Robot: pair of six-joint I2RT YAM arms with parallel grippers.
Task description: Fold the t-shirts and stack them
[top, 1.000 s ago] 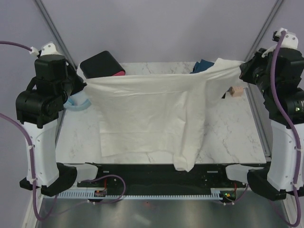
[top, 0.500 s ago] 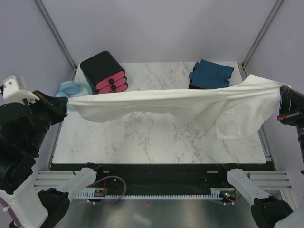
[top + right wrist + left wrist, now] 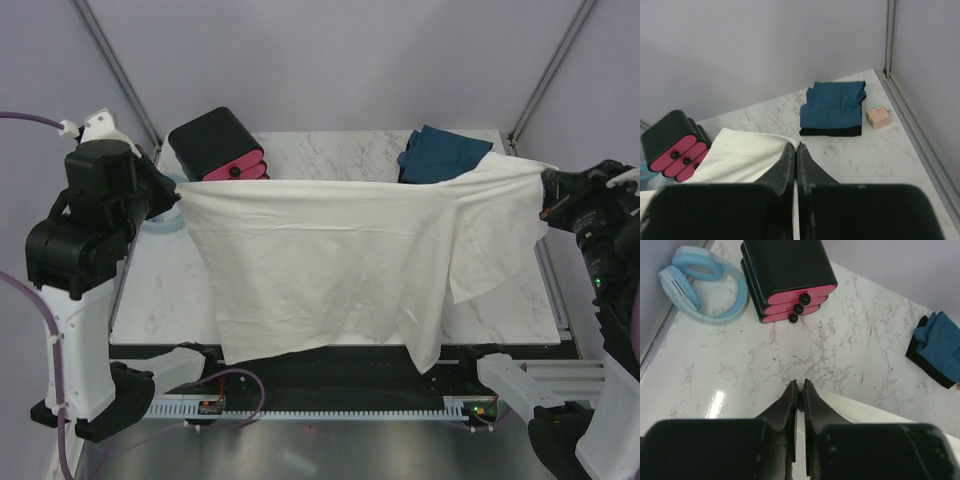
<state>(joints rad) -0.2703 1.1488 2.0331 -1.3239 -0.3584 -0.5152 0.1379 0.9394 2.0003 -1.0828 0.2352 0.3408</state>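
Observation:
The cream-white t-shirt (image 3: 320, 260) hangs spread in the air between my two grippers, its lower edge reaching past the table's near edge. My left gripper (image 3: 172, 192) is shut on its left corner; in the left wrist view (image 3: 799, 386) the cloth (image 3: 865, 412) runs off to the right of the jaws. My right gripper (image 3: 545, 185) is shut on its right corner; in the right wrist view (image 3: 795, 147) the cloth (image 3: 740, 155) lies to the left. The teal-blue t-shirt (image 3: 445, 152) lies folded at the back right of the table (image 3: 832, 107).
A black box with pink drawers (image 3: 215, 145) stands at the back left. A pair of pale blue headphones lies left of it. A small tan cube (image 3: 878, 116) sits at the back right by the rail. The marble table (image 3: 500, 300) shows at the right.
The shirt was stretched into a narrow band with the arms swung low and wide; now both arms are back up and the shirt hangs down as a wide sheet.

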